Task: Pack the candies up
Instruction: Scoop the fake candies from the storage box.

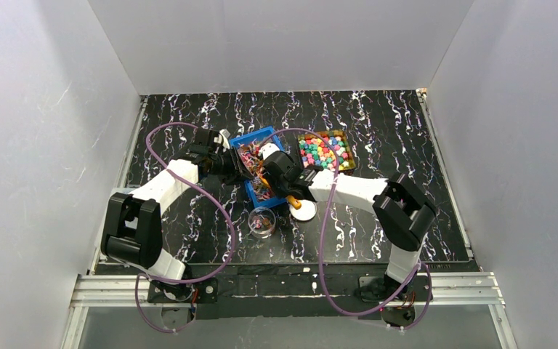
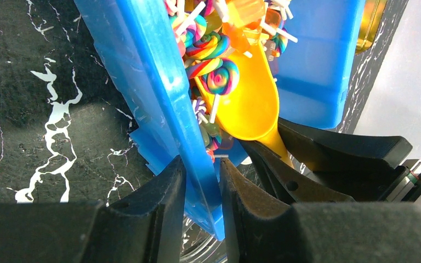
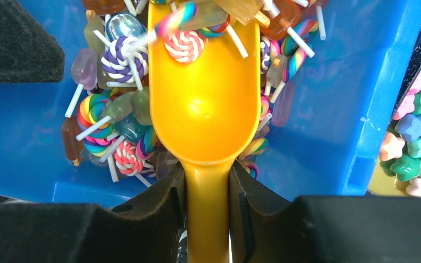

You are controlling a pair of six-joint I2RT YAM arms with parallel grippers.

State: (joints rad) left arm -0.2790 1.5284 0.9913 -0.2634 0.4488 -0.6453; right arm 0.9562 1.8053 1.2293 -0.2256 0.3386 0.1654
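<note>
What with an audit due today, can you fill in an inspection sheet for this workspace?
Surface: black marbled table with white veins.
Job's things: lollipop candies in a blue bin; star candies beside the bin; orange scoop inside the bin with a few lollipops on it; clear bowl and white disc nearer the arms.
Clutter: nothing seen.
Pincers: left pincer shut on the bin's wall; right pincer shut on the scoop's handle.
Cables: purple cables looping off both arms.
Surroundings: white walls on three sides; metal rail at the near edge.
</note>
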